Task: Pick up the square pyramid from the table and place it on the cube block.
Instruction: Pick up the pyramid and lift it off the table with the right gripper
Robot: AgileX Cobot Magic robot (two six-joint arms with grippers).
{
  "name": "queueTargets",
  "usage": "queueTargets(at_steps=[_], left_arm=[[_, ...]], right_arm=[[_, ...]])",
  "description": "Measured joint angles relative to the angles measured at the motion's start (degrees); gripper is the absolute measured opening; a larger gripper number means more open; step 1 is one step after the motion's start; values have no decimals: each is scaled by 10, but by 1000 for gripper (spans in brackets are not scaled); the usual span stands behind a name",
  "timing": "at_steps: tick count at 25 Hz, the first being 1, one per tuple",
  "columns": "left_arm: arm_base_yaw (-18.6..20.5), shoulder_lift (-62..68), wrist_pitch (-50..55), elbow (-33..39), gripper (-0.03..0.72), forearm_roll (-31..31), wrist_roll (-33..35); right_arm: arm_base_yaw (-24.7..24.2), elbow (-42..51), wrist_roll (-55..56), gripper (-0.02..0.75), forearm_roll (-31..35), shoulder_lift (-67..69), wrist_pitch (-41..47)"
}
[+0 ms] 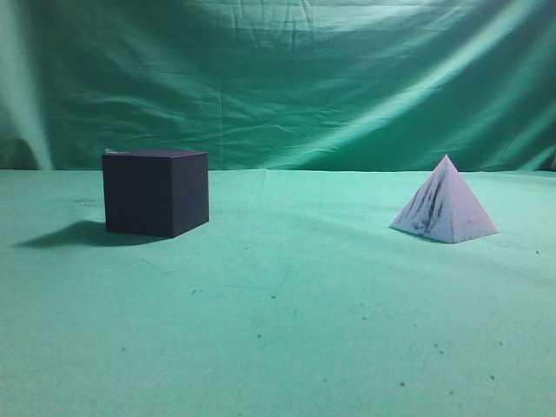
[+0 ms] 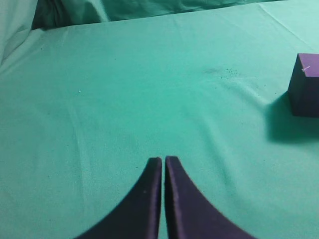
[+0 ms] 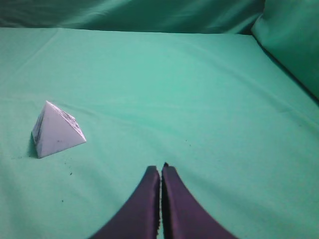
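The square pyramid, pale white-lavender with dark grey streaks, stands on the green cloth table at the right. It also shows in the right wrist view, far left of my right gripper, which is shut and empty above bare cloth. The dark navy cube block stands at the left. In the left wrist view the cube sits at the right edge, well away from my left gripper, which is shut and empty. Neither gripper shows in the exterior view.
A wrinkled green cloth backdrop hangs behind the table. Its folds rise at the right edge of the right wrist view and the far left of the left wrist view. Small dark specks dot the cloth.
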Motion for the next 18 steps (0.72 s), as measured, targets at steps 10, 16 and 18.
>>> queueTargets(at_steps=[10, 16, 18], left_arm=[[0, 0, 0, 0, 0, 0, 0], [0, 0, 0, 0, 0, 0, 0], [0, 0, 0, 0, 0, 0, 0]], right_arm=[[0, 0, 0, 0, 0, 0, 1], [0, 0, 0, 0, 0, 0, 1], [0, 0, 0, 0, 0, 0, -2]])
